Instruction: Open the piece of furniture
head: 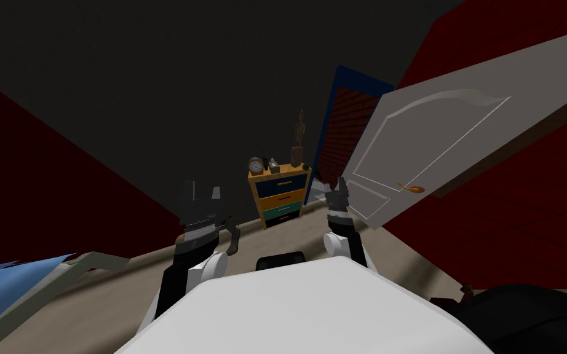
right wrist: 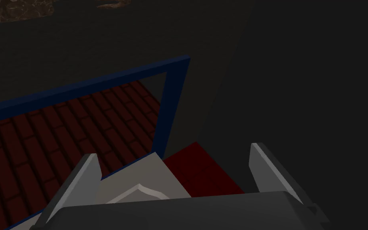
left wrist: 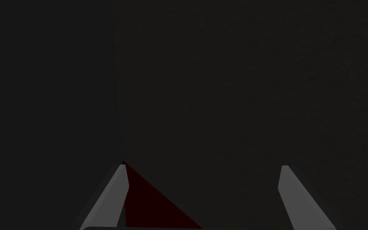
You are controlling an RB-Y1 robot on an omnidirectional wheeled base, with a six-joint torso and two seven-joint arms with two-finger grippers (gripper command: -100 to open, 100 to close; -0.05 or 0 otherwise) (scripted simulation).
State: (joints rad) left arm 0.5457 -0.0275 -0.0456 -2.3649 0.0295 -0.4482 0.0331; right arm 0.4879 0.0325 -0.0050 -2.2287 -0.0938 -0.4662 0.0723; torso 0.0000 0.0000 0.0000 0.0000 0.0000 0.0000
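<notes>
A yellow chest of drawers [head: 279, 193] stands against the far dark wall, well ahead of both arms. Its fronts are dark blue, orange and teal, and all look shut. A clock [head: 256, 165], a small box and a figurine on a stand [head: 297, 150] sit on top. My left gripper [head: 200, 189] is raised to the left of the chest, open [left wrist: 203, 175], with nothing between its fingers [left wrist: 113, 191]. My right gripper [head: 340, 186] is raised to the right of the chest, near the grey door's edge, also open [right wrist: 175, 159] and empty.
A grey door [head: 436, 141] with an orange lever handle [head: 410, 186] stands open at the right in a blue frame [head: 328, 123], with a red brick wall [right wrist: 59, 131] beyond. A blue sheet [head: 5, 283] lies low left. A dark bulky object [head: 522, 313] sits low right.
</notes>
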